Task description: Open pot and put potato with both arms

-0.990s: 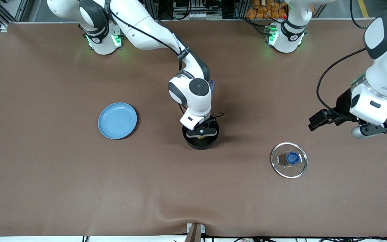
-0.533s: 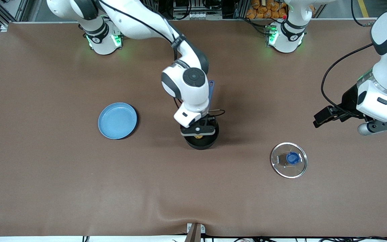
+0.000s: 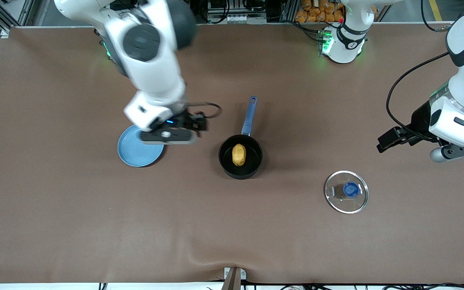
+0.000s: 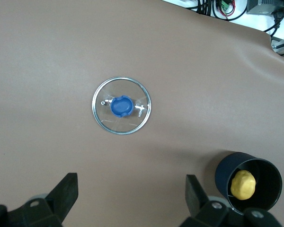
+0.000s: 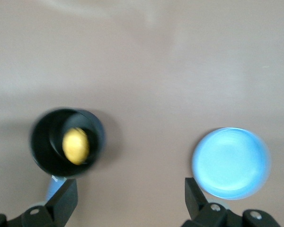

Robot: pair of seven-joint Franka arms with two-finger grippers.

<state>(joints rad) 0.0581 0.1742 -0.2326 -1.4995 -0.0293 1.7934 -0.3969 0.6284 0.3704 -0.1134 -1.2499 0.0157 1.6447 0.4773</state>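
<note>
The black pot (image 3: 252, 169) stands open mid-table, its blue handle (image 3: 249, 114) pointing toward the robots' bases. The yellow-orange potato (image 3: 238, 154) lies inside it. The glass lid (image 3: 338, 199) with its blue knob (image 3: 351, 189) lies flat on the table toward the left arm's end, nearer the front camera than the pot. My right gripper (image 3: 168, 138) is open and empty, up over the plate's edge; its wrist view shows the pot (image 5: 42, 142) and the potato (image 5: 75, 145). My left gripper (image 3: 459, 151) is open and empty, waiting in the air; its wrist view shows the lid (image 4: 132, 124), the pot (image 4: 223, 174) and the potato (image 4: 243, 184).
A flat blue plate (image 3: 135, 153) lies toward the right arm's end of the table, level with the pot; it also shows in the right wrist view (image 5: 231, 162). A brown cloth covers the whole table.
My right gripper has lifted out of the pot and swung over toward the blue plate, leaving the potato in the pot. The left arm has hardly moved.
</note>
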